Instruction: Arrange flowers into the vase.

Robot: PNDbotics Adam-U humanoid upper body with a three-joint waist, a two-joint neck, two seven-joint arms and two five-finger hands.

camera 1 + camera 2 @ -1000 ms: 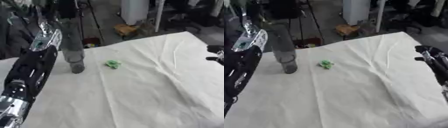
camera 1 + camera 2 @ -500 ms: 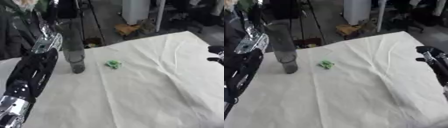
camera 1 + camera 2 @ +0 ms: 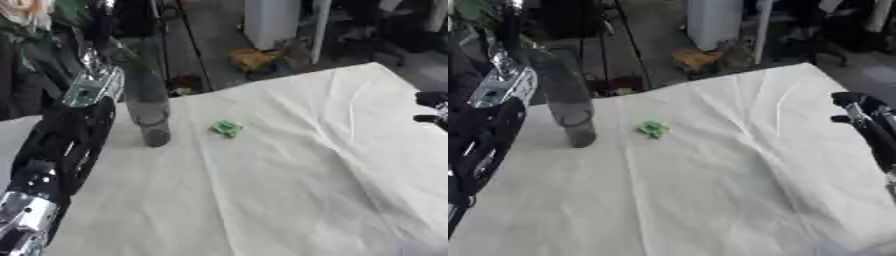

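Right hand (image 3: 868,120) shows at the table's right edge, its fingers too blurred to tell apart or together; left hand is at the left edge of view. One green scrap (image 3: 227,128) lies mid-cloth. One tall glass vase (image 3: 144,102) stands beyond, probably fragile, slippery, best held low.

The white-clothed table (image 3: 289,180) is seen from above by two head-mounted eyes facing down and forward; nearly the same scene is shared, the vase (image 3: 147,107) at upper left and a green scrap (image 3: 653,129) near centre, shifted slightly leftward in the right eye view
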